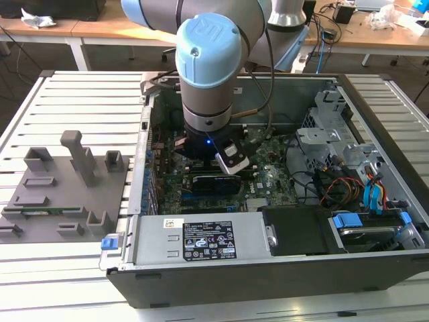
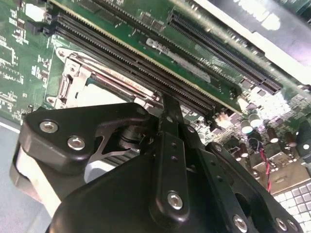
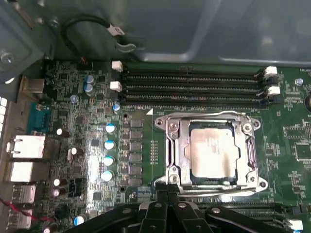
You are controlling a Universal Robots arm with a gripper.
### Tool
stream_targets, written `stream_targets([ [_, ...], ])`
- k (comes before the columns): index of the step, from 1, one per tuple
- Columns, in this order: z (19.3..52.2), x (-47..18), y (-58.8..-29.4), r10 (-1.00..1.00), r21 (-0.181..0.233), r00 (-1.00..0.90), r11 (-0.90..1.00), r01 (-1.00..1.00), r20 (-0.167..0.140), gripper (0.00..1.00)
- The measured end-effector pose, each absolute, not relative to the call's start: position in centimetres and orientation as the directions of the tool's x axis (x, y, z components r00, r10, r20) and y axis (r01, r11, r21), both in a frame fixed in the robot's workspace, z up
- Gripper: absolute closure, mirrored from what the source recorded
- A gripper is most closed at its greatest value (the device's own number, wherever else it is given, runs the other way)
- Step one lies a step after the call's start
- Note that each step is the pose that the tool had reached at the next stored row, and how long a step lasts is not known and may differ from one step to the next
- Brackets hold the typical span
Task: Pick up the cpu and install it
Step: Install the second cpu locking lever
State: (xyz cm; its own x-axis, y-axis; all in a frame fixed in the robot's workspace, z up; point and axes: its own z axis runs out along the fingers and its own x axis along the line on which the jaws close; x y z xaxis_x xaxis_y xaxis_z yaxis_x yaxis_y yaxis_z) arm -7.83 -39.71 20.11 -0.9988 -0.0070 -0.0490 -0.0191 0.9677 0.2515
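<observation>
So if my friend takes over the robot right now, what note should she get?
Gripper: low over the motherboard inside the open computer case, beside the socket frame. Its fingers are shut, holding nothing.
CPU: lying flat in the socket frame, silvery top up, below the memory slots in the first wrist view.
Done: CPU appears placed in the socket.
Left: confirm it is seated and released.

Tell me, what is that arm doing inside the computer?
The robot arm is reaching down into an open computer case, with its gripper hanging just above the motherboard. In the first wrist view, the cpu already lies inside the metal socket frame, beside the memory slots. The gripper is close to the frame, holding nothing visible.
</observation>
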Motion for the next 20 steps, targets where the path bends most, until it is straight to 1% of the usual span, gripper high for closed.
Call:
stream_targets([
  [4,19.7,-8.1,-39.7,-0.006,0.274,-0.999,0.961,-0.019,-0.049,0.89],
  [14,19.8,-8.3,-39.7,-0.005,0.282,-0.999,0.959,-0.019,-0.049,0.89],
  [17,21.4,-8.3,-39.7,-0.006,0.271,-0.999,0.962,-0.019,-0.049,0.89],
  [20,22.0,-8.3,-39.7,-0.005,0.249,-0.999,0.968,-0.017,-0.049,0.89],
])
